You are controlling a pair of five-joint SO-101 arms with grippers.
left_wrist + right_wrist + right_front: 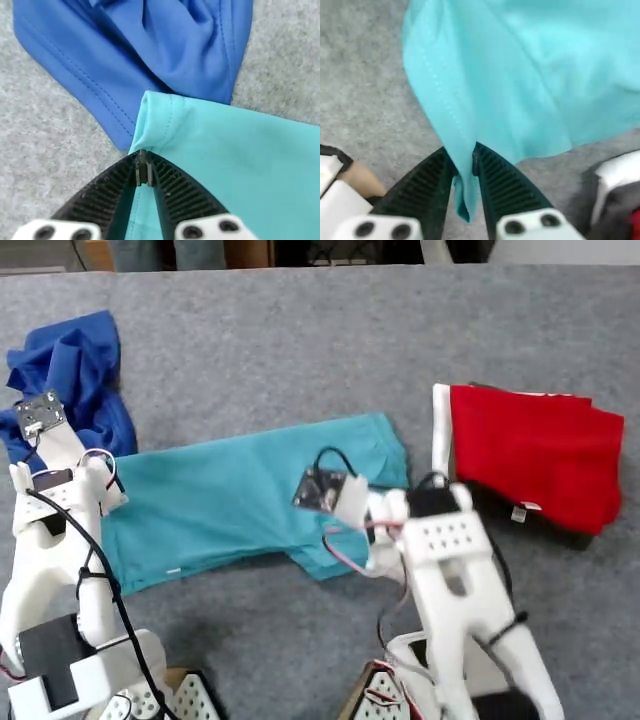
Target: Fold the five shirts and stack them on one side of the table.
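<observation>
A teal shirt (240,495) lies spread across the middle of the grey table. My left gripper (144,172) is shut on its corner (150,125), at the shirt's left end beside a crumpled blue shirt (70,380), whose folds (165,45) lie just beyond the tips. My right gripper (465,162) is shut on a fold of the teal shirt (520,75) at its near right edge, with the cloth hanging between the black ribbed fingers (497,175). A folded red shirt (535,455) lies at the right on top of a dark one.
The left arm (55,540) and the right arm (450,570) rise from the near edge. The grey table covering (300,330) is bare at the back. A white strip (440,430) lies beside the red shirt.
</observation>
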